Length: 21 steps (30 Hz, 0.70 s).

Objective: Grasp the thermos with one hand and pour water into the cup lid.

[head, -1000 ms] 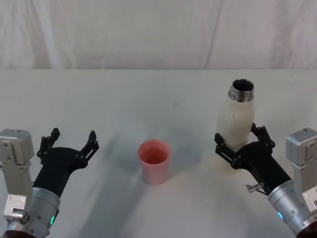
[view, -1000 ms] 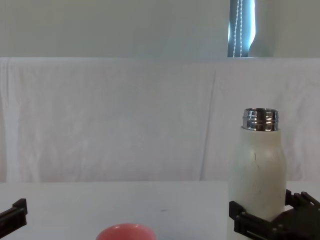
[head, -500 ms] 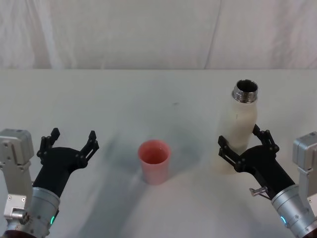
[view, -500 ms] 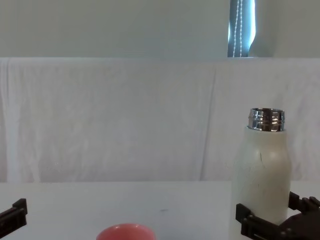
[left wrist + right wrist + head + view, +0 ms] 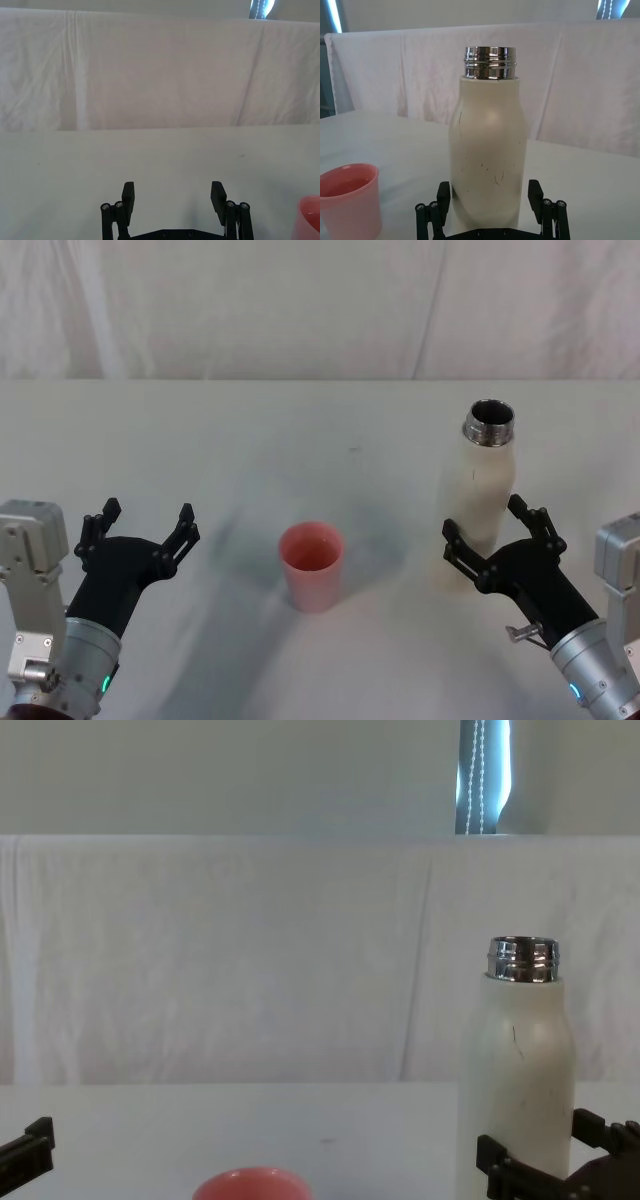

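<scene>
In the head view, the thermos (image 5: pixel 480 495) stood upright on the white worktop (image 5: pixel 300 440), right of the cup lid (image 5: pixel 312 565). The right tool (image 5: pixel 497 543) was spread wide around its base, not clamping it. The left tool (image 5: pixel 140 528) hung agape, well left. In the right wrist view, its fingers (image 5: pixel 535 194) flanked the bottle's foot.
</scene>
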Motion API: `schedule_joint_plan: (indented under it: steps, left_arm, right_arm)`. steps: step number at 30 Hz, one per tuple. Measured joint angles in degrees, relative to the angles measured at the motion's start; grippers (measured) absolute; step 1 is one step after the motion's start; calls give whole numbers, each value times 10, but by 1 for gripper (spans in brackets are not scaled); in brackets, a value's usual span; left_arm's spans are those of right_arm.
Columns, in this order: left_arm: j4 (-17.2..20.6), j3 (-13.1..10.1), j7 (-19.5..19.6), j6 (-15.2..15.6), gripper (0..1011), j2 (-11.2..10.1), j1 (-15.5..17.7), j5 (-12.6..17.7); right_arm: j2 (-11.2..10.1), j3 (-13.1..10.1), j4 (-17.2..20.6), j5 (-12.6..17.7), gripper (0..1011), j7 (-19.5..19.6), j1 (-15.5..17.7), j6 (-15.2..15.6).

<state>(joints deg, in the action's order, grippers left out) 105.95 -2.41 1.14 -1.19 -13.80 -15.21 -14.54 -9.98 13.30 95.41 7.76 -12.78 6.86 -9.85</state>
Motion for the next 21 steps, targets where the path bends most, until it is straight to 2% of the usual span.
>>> schedule_joint_plan:
  steps: [21]
  left_arm:
    - [0, 0, 0, 0, 1001, 0, 0, 0]
  right_arm:
    - [-4, -7, 29, -5, 1001, 9, 35, 0]
